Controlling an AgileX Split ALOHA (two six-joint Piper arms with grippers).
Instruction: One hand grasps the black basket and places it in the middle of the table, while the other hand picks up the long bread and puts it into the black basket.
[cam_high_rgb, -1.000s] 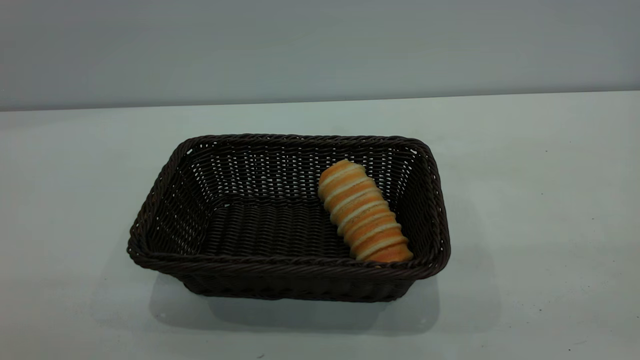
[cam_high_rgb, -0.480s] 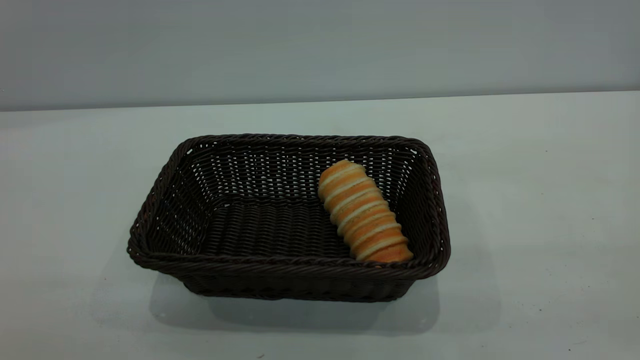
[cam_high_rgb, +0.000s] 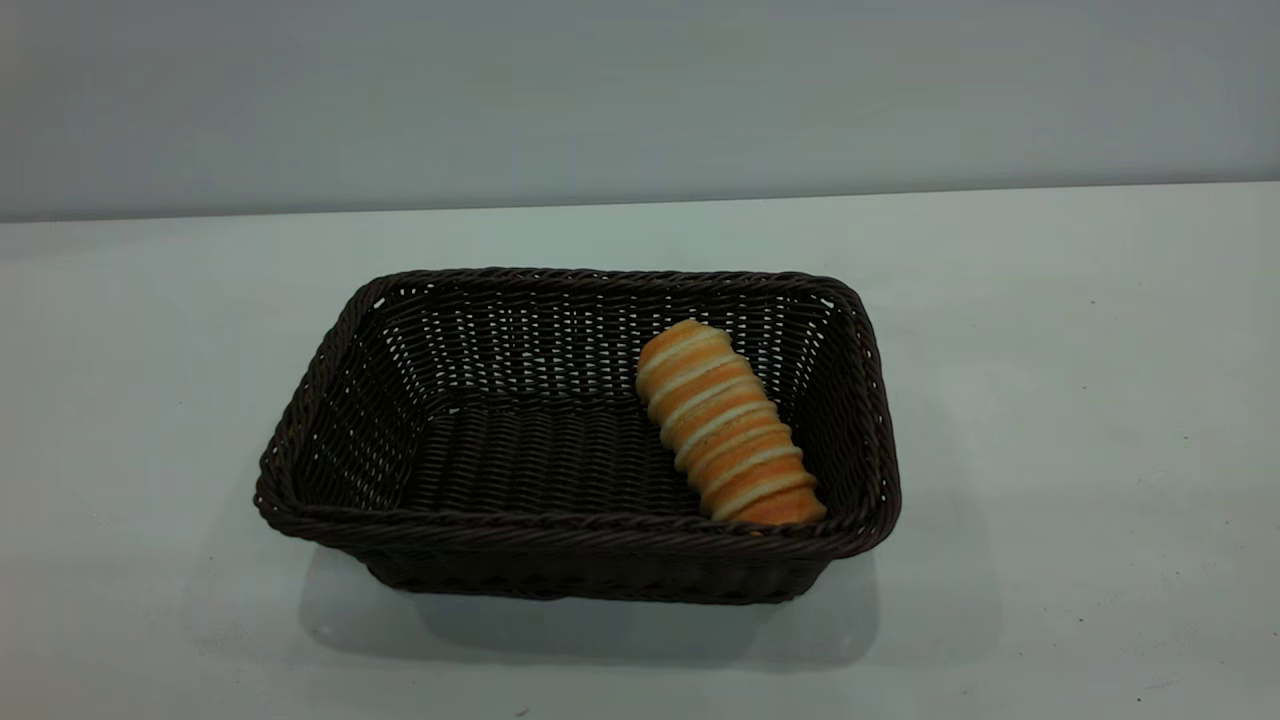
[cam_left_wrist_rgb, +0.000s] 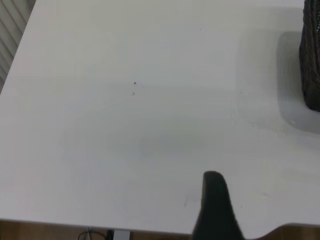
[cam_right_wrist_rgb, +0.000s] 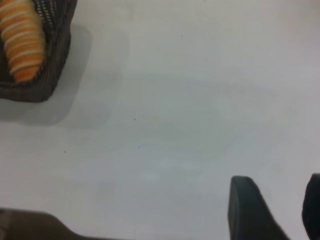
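The black basket (cam_high_rgb: 360, 340) stands in the middle of the white table (cam_high_rgb: 1050, 400). The long bread (cam_high_rgb: 725, 425) lies inside it at its right end, slanting along the right wall. Neither gripper shows in the exterior view. My left gripper (cam_left_wrist_rgb: 270, 200) hovers over bare table with one dark finger (cam_left_wrist_rgb: 215, 202) in view and nothing beside it; the basket's wall (cam_left_wrist_rgb: 311, 60) is far off. My right gripper (cam_right_wrist_rgb: 277, 187) is open and empty over bare table. The basket's corner (cam_right_wrist_rgb: 47, 75) and the bread (cam_right_wrist_rgb: 22, 40) lie far from it.
A grey wall runs behind the table's far edge (cam_high_rgb: 640, 205). The table's near edge with brown floor below shows in the left wrist view (cam_left_wrist_rgb: 290, 230) and the right wrist view (cam_right_wrist_rgb: 30, 222).
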